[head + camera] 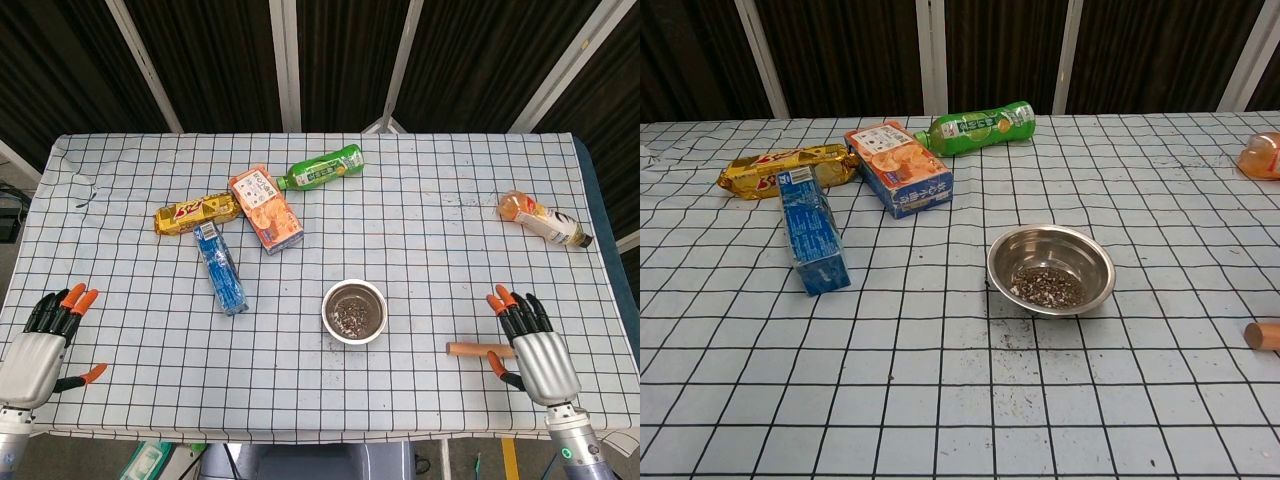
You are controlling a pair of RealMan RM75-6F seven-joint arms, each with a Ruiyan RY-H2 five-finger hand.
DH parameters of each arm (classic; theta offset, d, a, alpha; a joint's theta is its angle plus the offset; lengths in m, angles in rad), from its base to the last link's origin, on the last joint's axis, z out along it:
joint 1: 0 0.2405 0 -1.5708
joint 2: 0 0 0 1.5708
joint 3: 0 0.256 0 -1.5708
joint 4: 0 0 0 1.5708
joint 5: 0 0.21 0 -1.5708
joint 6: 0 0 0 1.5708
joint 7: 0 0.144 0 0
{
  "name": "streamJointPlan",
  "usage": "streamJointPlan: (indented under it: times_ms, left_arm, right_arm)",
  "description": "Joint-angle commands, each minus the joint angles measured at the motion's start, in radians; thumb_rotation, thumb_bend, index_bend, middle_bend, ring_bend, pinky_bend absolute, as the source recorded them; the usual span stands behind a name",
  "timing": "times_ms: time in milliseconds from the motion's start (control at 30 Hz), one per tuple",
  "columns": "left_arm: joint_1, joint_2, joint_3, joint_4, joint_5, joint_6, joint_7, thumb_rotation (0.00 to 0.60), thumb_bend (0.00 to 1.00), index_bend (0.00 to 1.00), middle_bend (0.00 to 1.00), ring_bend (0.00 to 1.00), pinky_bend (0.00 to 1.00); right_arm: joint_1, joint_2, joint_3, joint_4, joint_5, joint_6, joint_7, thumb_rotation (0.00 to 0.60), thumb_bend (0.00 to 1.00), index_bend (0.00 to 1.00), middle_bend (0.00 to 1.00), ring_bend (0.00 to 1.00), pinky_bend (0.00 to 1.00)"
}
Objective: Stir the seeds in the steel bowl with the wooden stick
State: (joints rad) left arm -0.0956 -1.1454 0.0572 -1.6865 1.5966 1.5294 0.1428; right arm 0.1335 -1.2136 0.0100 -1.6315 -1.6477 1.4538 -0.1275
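A steel bowl (354, 311) (1051, 268) with dark seeds in its bottom stands near the table's middle front. The wooden stick (477, 349) lies flat to the bowl's right; only its tip (1262, 335) shows in the chest view. My right hand (532, 348) hovers over the stick's right end, fingers spread, holding nothing. My left hand (40, 341) is at the table's front left corner, fingers apart and empty. Neither hand shows in the chest view.
A blue packet (220, 268), an orange carton (265, 208), a yellow snack bag (196, 213) and a green bottle (324, 168) lie left of and behind the bowl. An orange drink bottle (543, 219) lies far right. Loose seeds speckle the checked cloth (1010, 340) before the bowl.
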Motion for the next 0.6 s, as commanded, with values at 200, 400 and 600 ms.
streamJointPlan:
  times_ms: [200, 400, 600]
  left_arm:
    - [0.002, -0.001, -0.011, 0.013, -0.001, -0.001, -0.031, 0.6, 0.05, 0.0, 0.0, 0.0, 0.0]
    - [0.0, 0.004, -0.016, 0.015, -0.003, -0.01, -0.046, 0.6, 0.05, 0.0, 0.0, 0.0, 0.0]
    - [-0.002, 0.009, -0.021, 0.016, -0.01, -0.02, -0.059, 0.6, 0.05, 0.0, 0.0, 0.0, 0.0]
  right_arm:
    - [0.043, -0.12, 0.006, 0.054, 0.014, -0.082, -0.166, 0.6, 0.4, 0.26, 0.28, 0.27, 0.02]
    - [0.062, -0.2, 0.014, 0.09, 0.072, -0.144, -0.24, 0.6, 0.4, 0.26, 0.29, 0.27, 0.01]
    - [0.068, -0.251, 0.017, 0.126, 0.107, -0.164, -0.284, 0.6, 0.39, 0.26, 0.29, 0.27, 0.02]
